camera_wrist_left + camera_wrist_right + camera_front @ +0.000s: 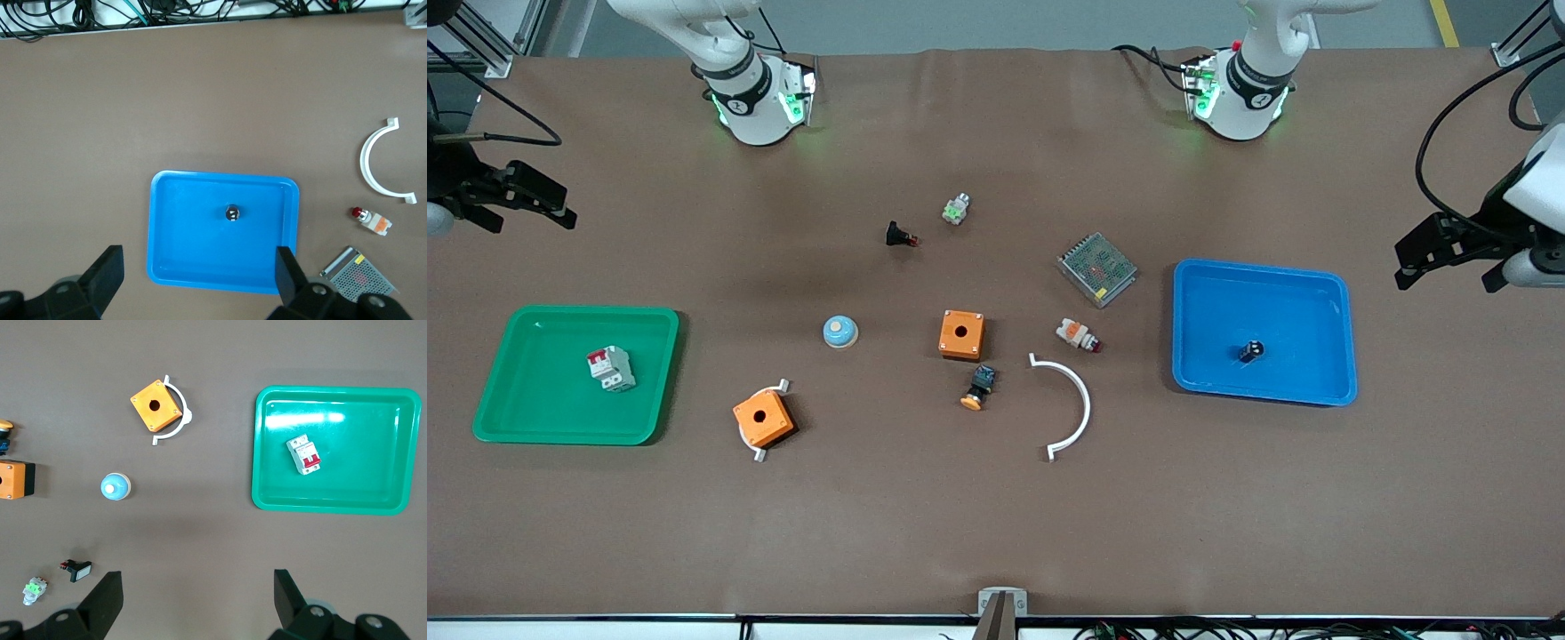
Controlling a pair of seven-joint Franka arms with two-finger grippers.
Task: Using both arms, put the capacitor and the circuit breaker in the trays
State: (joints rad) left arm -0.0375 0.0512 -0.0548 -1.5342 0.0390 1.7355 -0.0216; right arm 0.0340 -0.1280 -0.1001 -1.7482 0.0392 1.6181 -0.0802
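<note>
The capacitor (1250, 350), a tiny black cylinder, stands in the blue tray (1192, 373); it also shows in the left wrist view (232, 213), inside the tray (160, 267). The circuit breaker (610, 368), white with red levers, lies in the green tray (516, 427); the right wrist view shows it (303, 455) in that tray (263, 500). My left gripper (1445, 267) (198, 267) is open and empty, high over the table's edge beside the blue tray. My right gripper (534, 218) (197, 587) is open and empty, high over the table beside the green tray.
Between the trays lie two orange boxes (961, 333) (763, 419), a white arc (1072, 409), a metal mesh box (1097, 268), a blue dome (840, 332), an orange-capped button (979, 387), a white-and-orange part (1078, 335), a black red-tipped part (899, 236) and a green-white part (956, 210).
</note>
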